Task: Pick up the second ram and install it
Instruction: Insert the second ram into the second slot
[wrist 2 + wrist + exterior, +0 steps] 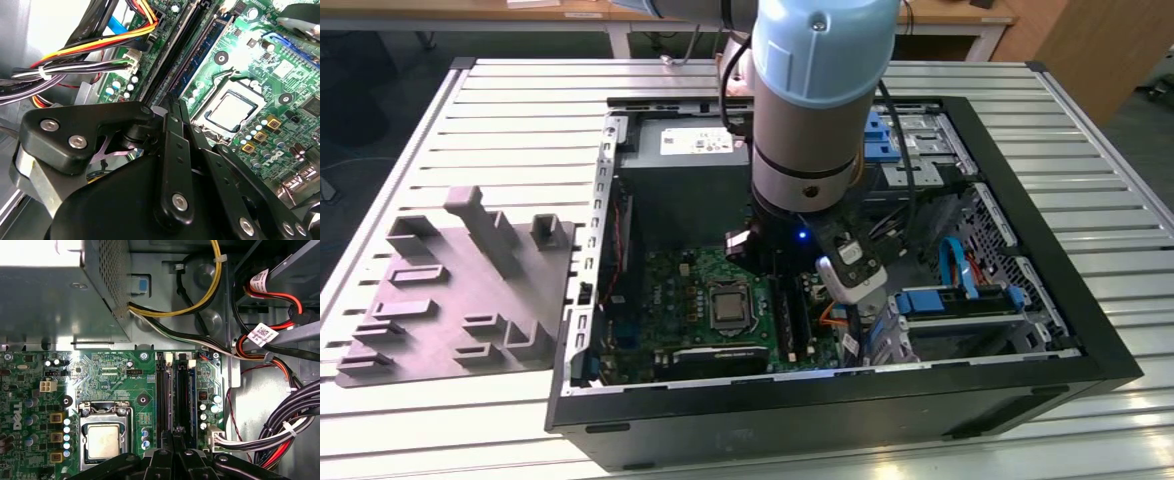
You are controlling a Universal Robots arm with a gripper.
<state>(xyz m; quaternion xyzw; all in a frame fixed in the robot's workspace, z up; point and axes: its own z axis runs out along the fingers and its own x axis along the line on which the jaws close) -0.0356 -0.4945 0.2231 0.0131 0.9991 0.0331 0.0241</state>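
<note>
Standing by the open computer case (854,400), take the processor socket (103,437) on the green board as the reference point. The arm comes straight down into the case and ends just beside that socket, on the exterior view's right of it. That vertical approach makes sense, since a memory slot only accepts a push straight down.

In the first wrist view the second ram (183,395) stands on edge in a long slot near the socket, on the side toward the cable bundles (295,415). One black slot (162,395) lies between it and the socket. The stick sits low and in line with the slot, which looks like seated or nearly seated.

The gripper (170,102) hangs over about the middle of the stick. Its fingers (176,145) are drawn together, with no gap I can make out. The linkage hides the contact itself, so I can't say whether they pinch the stick's top edge or simply bear down on it.

The grey power box (50,295) sits beyond the socket, near the case wall. The cables are bunched away from the socket, which leaves the arm an open path down. The grey moulded tray (454,290) rests on the slatted table (520,100) outside the case, well apart from the socket.
</note>
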